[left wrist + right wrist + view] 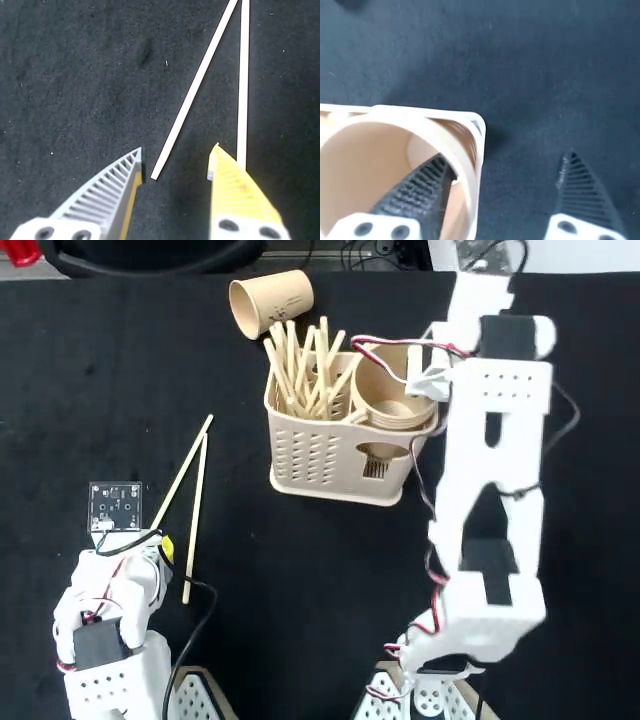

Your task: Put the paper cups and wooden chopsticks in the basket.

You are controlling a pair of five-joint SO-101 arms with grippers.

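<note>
Chopsticks (pixel 196 515), two, loose on the desk (pixel 100 390): why is your left hand (pixel 177 150) at their ends?
— My left hand is partly open and empty. One stick's tip lies between its fingers, placed, I judge, for a pinch.
— And the basket (pixel 320 455)?
— One compartment holds a sheaf of sticks (pixel 300 370), the other stacked cups (pixel 395 405). My right hand (pixel 505 156) is open and empty, one finger in the top cup, one outside the basket. Another cup (pixel 270 302) lies on its side beyond.
</note>
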